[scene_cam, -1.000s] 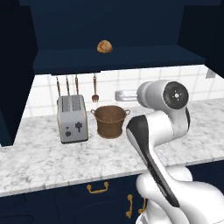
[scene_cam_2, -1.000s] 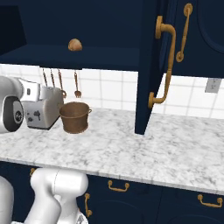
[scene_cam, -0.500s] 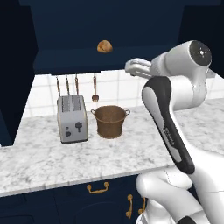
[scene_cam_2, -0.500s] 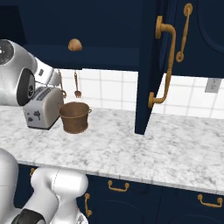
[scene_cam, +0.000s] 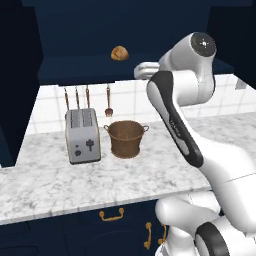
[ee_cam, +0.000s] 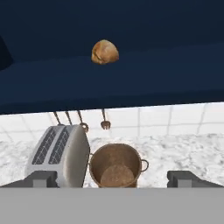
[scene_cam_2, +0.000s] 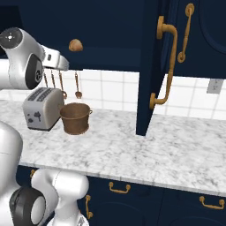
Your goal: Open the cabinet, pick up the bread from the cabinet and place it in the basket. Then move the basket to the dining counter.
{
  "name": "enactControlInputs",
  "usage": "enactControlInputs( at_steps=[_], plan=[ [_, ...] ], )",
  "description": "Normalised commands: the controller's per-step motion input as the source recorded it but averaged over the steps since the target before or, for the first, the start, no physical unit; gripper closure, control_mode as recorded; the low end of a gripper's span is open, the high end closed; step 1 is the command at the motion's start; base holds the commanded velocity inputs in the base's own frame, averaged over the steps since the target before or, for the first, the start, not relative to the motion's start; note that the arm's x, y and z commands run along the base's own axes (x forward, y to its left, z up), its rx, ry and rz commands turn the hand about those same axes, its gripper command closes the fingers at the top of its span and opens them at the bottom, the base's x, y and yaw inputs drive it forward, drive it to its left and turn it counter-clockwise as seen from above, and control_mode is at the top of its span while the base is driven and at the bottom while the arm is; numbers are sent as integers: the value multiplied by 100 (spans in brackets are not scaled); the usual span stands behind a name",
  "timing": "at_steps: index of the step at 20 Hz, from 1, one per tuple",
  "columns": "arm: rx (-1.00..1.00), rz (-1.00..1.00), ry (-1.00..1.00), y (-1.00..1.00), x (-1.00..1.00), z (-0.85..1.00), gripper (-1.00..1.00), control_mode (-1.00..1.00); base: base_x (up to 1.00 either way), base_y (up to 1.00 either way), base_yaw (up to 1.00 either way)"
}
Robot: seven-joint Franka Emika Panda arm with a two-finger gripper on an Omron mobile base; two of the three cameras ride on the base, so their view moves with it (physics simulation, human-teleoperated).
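A golden-brown bread (ee_cam: 104,52) roll sits in the dark navy cabinet (scene_cam_2: 132,39) (brass handles), above a brown woven basket (scene_cam: 126,138), a silver-grey toaster (scene_cam: 82,135) and white-grey veined marble worktop (scene_cam_2: 167,145).

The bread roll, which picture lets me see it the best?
The hand view: the bread looks biggest there, facing the camera on the dark shelf of the open cabinet. In the left base view and right base view it is a small brown lump high on that shelf.

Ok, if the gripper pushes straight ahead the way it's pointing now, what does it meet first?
Probably the front edge of the open cabinet shelf; the bread sits well above the gripper line, but depth is uncertain.
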Motion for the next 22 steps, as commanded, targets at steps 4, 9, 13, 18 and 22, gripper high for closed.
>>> enactControlInputs(
  at_steps=[4, 9, 13, 18, 22],
  plan=[
    [-33, 0, 6, 5, 56, 26, -100, -100, 0, 0, 0],
    [-14, 0, -7, 16, 70, 0, -100, -100, 0, 0, 0],
    [-7, 0, -1, 22, 78, -1, -100, -100, 0, 0, 0],
    [0, 0, 6, 6, 68, 15, -100, -100, 0, 0, 0],
    [0, 0, 21, 0, 69, 15, -100, -100, 0, 0, 0]
  ],
)
